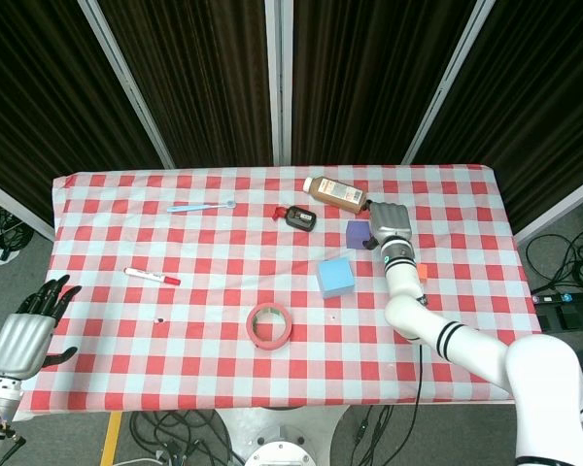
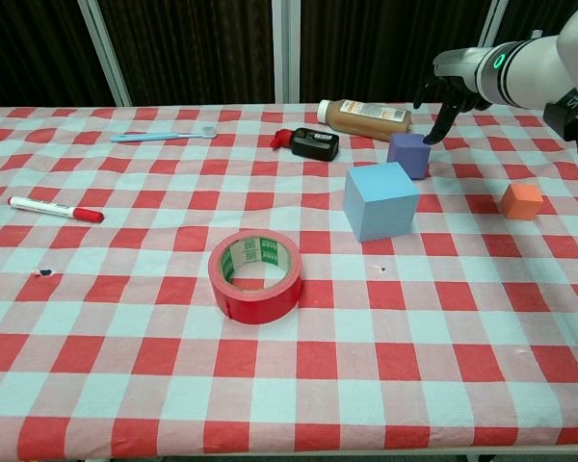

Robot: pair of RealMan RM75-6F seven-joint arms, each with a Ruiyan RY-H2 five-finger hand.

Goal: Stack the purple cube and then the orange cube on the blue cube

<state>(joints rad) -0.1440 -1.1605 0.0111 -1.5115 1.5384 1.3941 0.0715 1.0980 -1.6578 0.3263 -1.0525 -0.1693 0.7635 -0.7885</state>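
Observation:
The purple cube sits at the back right of the checked table, just behind the bigger blue cube. Further right lies the small orange cube, half hidden by my right forearm in the head view. My right hand hovers over the purple cube's right side, fingers apart and pointing down, holding nothing. Whether a fingertip touches the cube I cannot tell. My left hand is open, off the table's front left corner.
A red tape roll lies in front of the blue cube. A brown bottle and a black-and-red device lie behind the cubes. A red marker and a light blue toothbrush are on the left.

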